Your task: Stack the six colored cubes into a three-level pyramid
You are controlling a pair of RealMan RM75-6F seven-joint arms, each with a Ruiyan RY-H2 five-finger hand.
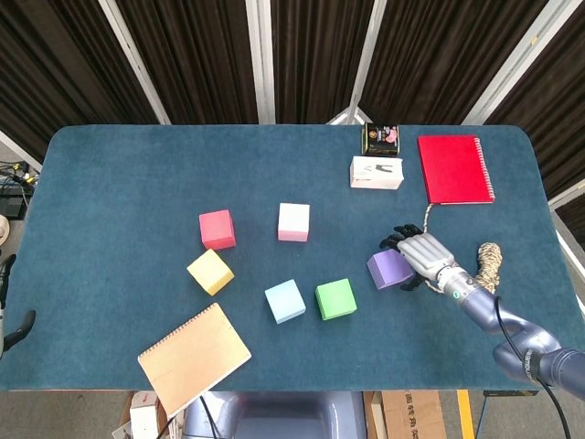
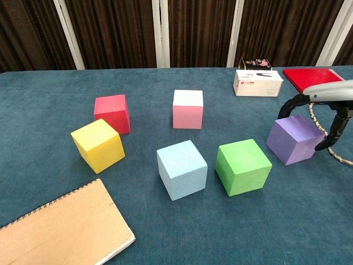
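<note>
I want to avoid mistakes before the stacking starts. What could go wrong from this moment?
1. The right robot hand is over the purple cube with fingers apart, not yet closed; a poor grasp may push or tilt the cube.
2. The green cube stands close to the purple one, so a sideways move could knock it.
3. A rope lies beside the right arm and might catch it.

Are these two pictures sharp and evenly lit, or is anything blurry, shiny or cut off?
Head view: sharp and evenly lit, soft shadows only close under the cubes, no glare on the blue table. Chest view: also sharp, the nearest green cube crisp; the right hand is cut off by the right edge, and the tan notebook by the bottom corner.
</note>
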